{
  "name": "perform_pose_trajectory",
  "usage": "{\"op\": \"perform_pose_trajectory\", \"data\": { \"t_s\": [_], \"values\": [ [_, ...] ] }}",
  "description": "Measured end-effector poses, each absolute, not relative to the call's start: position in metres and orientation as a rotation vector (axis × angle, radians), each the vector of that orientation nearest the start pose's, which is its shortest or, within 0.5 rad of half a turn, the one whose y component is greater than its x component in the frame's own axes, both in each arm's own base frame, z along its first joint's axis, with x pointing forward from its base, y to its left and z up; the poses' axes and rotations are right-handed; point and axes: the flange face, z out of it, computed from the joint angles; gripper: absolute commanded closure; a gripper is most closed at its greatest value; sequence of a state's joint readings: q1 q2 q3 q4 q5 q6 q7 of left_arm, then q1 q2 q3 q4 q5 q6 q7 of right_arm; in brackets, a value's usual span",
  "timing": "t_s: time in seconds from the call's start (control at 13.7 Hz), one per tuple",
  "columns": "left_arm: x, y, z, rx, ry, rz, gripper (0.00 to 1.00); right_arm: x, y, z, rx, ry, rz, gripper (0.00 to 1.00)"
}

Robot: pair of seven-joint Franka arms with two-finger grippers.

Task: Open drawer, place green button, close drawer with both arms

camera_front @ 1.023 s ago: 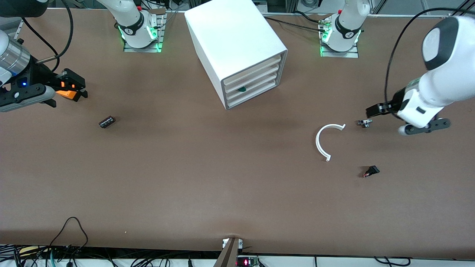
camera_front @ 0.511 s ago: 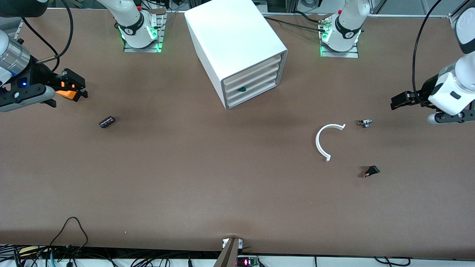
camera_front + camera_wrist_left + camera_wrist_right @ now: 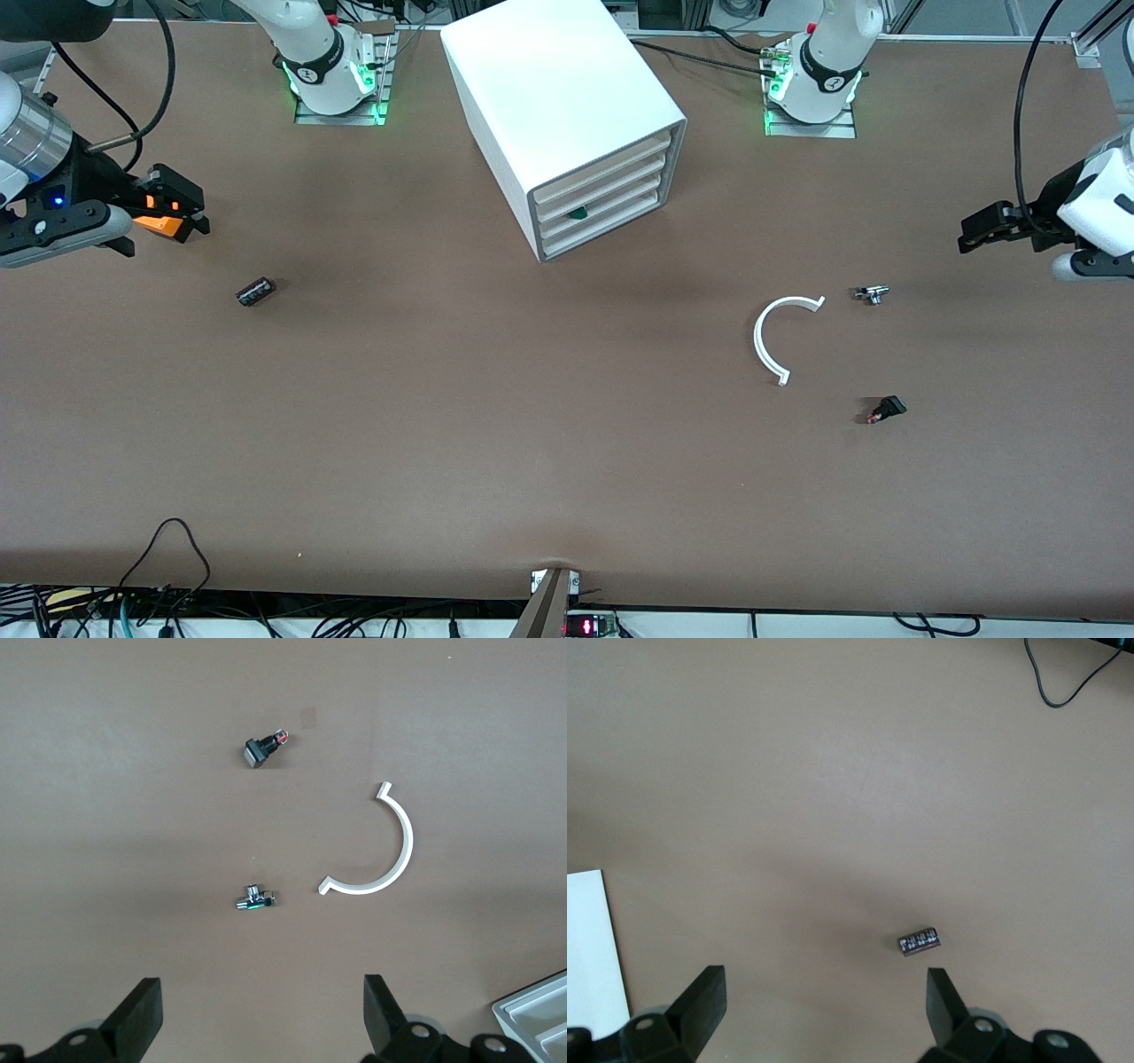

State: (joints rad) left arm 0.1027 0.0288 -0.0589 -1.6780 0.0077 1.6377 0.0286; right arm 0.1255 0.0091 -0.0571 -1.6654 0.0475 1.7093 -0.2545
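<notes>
L gripper (image 3: 974,232), jaws wide & empty, is pulling away toward table's edge, R gripper (image 3: 182,208) waiting open & empty, drawer (image 3: 595,209) shut w/ button (image 3: 578,213) inside — task looking done.

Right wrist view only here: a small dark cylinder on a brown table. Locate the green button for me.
Observer: A green-capped button shows at the front of the third drawer down in the white boxy cabinet.
Operator: Report the drawers.
Observer: All four fronts look flush, none pulled out.
Operator: Report the left gripper.
Observer: The left gripper hangs open and empty over the left arm's end of the table, near a small metal fitting.
</notes>
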Motion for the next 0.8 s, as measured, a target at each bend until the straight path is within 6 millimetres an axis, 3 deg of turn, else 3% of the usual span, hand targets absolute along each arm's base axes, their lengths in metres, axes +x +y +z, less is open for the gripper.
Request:
{"op": "perform_pose_trajectory", "data": {
  "t_s": [0.8],
  "values": [
    [0.558,0.025,0.596,-3.134,0.029,0.008,0.00,0.566,0.043,0.587,-3.059,-0.489,-0.059,0.00]
  ]
}}
